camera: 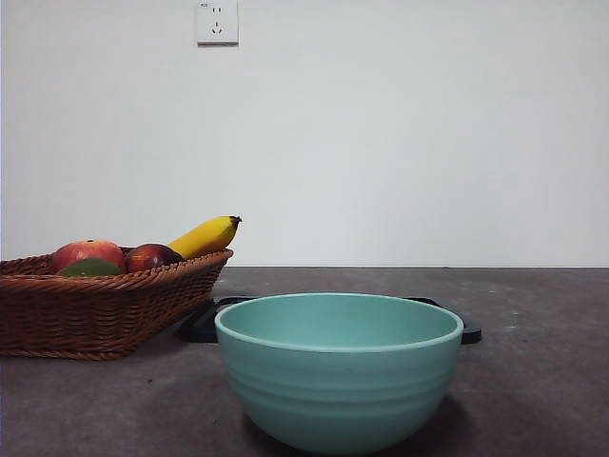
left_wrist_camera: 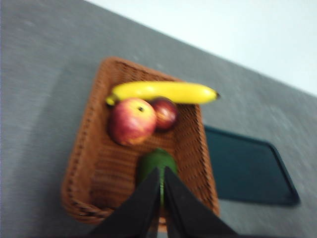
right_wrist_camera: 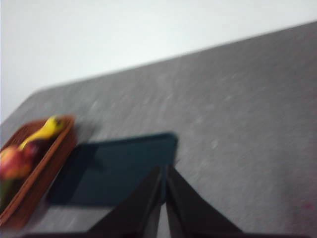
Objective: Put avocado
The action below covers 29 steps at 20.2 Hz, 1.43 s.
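Left claw [left_wrist_camera: 161, 184]: jaws pressed together with nothing between them, poised short of the avocado [left_wrist_camera: 155, 164], which lies in the wicker basket [left_wrist_camera: 94, 163] beside a large red apple [left_wrist_camera: 131, 121], a smaller dark red apple [left_wrist_camera: 166, 112] and a banana [left_wrist_camera: 163, 91] resting across the basket's rim. Right claw [right_wrist_camera: 163, 186]: jaws likewise together and empty, short of the dark tray [right_wrist_camera: 119, 171] on the grey bench [right_wrist_camera: 237, 129]. Teal bowl [camera: 339, 369]: on the bench in front of the tray, well apart from the basket.
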{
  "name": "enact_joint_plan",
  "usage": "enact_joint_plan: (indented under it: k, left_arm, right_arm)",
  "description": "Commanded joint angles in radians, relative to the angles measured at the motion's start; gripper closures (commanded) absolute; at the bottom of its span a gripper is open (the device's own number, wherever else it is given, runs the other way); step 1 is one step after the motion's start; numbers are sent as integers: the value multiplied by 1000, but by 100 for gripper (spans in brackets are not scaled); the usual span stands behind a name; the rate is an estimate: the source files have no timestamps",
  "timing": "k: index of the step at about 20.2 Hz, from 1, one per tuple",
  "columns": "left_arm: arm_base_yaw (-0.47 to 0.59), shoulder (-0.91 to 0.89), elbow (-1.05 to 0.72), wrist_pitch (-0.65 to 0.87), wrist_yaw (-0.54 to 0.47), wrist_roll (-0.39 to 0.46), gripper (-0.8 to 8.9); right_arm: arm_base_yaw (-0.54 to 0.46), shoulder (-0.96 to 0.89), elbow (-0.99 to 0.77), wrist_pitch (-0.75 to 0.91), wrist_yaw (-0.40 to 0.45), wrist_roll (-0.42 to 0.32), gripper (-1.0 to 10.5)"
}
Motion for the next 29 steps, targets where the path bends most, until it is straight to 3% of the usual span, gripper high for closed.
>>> enact_joint_plan:
  k: [1,10,14,19,23,29]
  left_arm:
    - [-1,66,69,-36,69,72,803]
    - [-41,207,264,-252,253,129,803]
    - [-87,248,391,-460,301,235,804]
    - [-128,246,451,-585,334,291,804]
    - [-145,247,451,-634,335,326,804]
    - [-145,247,451,-634,334,326,803]
  right_arm:
    - [5,97,96,-74,-77,-92,938]
    - [158,335,361,-347,-174,-228,938]
    - [324,422,451,-446,-174,-290,938]
    - [486,452,467,-511,-173,-327,938]
    - [543,452,467,-523,-173,-327,938]
    - [549,452,467,-523,-173,-327,938]
